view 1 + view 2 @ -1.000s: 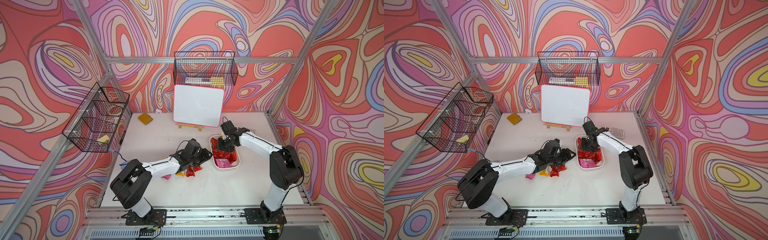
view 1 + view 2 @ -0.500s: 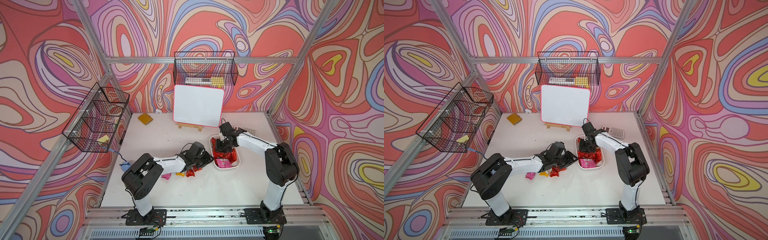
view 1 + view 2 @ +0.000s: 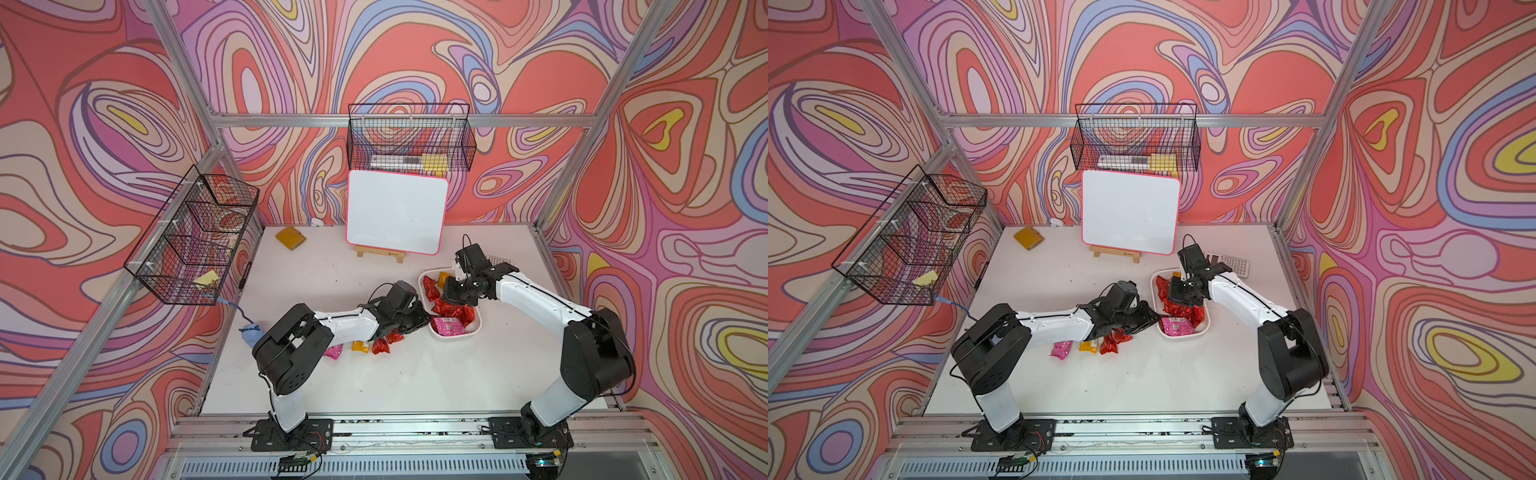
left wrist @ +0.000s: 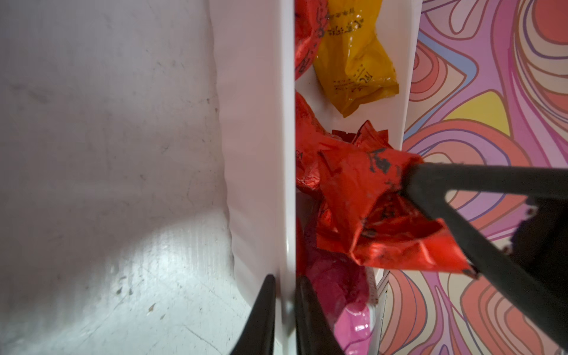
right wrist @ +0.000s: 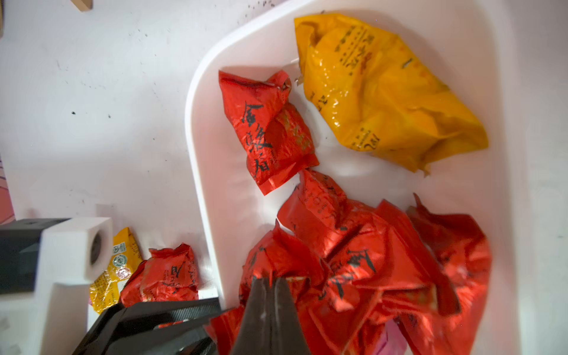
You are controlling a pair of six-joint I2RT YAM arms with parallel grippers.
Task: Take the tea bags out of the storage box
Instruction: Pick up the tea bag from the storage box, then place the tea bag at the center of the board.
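White tabletop (image 3: 415,374), ringed by swirl-patterned walls (image 3: 415,62), bears loose tea bags (image 3: 379,345).

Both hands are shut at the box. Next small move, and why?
Probably lift the right hand straight up: it is shut on a red bag not yet out of the box, and the left hand pinches the box wall, so it should stay down.

The storage box (image 3: 456,335) — a shallow white tub with rounded corners — sits flat on the tabletop (image 3: 415,374). Inside lie heaped, crinkly red tea bags (image 3: 451,309), an orange sachet (image 3: 444,276) at the far end and a pink sachet (image 3: 448,326) nearest (one red sachet (image 4: 384,215) is raised above the rim). Loose sachets (image 3: 360,346) lie just beside it — pink, orange, red.
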